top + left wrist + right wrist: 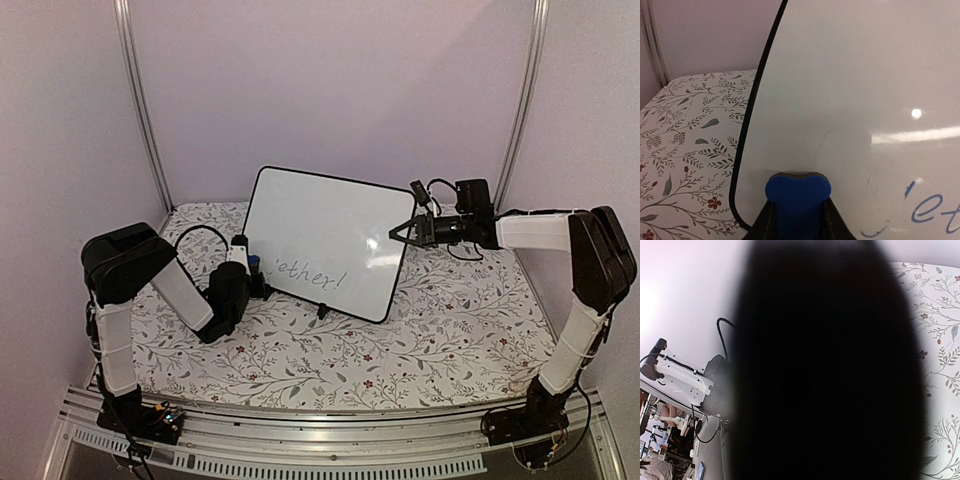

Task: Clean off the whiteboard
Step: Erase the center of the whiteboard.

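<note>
My left fingers [765, 222] clench the blue eraser [797, 190] at the lower left corner of the whiteboard [330, 230], which stands tilted on the bench [300, 360]. My right fingers [405, 231] are closed at its right edge. I'd sweep rightward across the writing [313, 270], pressing steadily.

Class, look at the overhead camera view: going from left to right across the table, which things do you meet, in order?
Left gripper clamping a small blue eraser → rectangular glossy white whiteboard with thin black frame → right gripper at the board's right edge.
</note>
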Robot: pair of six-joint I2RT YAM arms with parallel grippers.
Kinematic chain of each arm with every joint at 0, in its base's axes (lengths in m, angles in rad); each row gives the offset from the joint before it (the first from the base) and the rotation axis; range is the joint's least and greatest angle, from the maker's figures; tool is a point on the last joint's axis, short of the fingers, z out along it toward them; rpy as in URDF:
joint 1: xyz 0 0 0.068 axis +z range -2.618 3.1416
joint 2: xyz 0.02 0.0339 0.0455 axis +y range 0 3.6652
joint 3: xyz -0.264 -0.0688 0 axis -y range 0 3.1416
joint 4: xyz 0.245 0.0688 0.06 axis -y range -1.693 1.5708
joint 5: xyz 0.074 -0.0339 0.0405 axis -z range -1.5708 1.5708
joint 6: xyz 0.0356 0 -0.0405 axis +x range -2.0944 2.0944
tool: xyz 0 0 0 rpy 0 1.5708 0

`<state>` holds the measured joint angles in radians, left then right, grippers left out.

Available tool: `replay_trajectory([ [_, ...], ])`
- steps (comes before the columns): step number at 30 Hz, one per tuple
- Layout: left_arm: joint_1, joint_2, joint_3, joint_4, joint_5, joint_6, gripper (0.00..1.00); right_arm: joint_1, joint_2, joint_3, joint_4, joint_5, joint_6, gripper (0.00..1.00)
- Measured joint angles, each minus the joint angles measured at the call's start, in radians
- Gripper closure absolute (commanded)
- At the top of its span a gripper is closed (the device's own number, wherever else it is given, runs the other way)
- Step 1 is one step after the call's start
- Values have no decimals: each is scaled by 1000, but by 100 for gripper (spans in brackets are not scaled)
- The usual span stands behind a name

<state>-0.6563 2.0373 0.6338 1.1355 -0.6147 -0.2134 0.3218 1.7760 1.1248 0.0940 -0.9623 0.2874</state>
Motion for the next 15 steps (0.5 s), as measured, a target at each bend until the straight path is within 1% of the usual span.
replay_trajectory([
  [7,-5,3,10,32,74,4,100,0,2,0,0,-1,0,100],
  [15,-55,28,76,63,85,3,100,-2,5,0,0,0,0,100],
])
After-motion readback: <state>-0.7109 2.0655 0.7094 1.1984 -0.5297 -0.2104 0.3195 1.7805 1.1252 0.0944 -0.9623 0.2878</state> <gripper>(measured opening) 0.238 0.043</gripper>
